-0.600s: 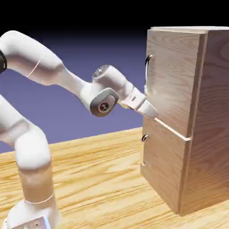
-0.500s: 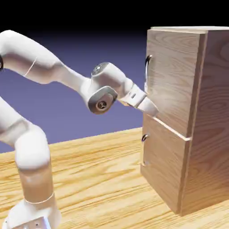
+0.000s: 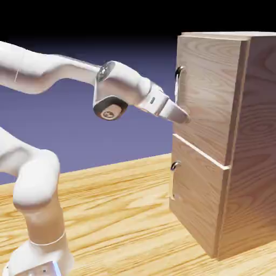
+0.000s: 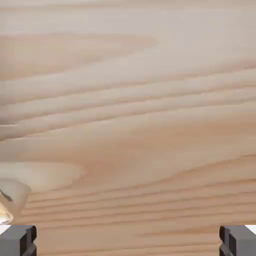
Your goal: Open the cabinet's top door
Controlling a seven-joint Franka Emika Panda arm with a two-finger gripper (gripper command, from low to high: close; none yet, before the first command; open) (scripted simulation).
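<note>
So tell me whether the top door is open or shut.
Shut: the top door sits flush in the cabinet; the open gripper isn't on its handle.

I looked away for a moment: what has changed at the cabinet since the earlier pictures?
The gripper has risen along the top door, from its lower edge to beside the lower end of its handle; the forearm is now closer to level. The jaws are open and hold nothing; the hand view shows only wood between the fingertips. The cabinet has not moved, and both doors are still shut.
</note>
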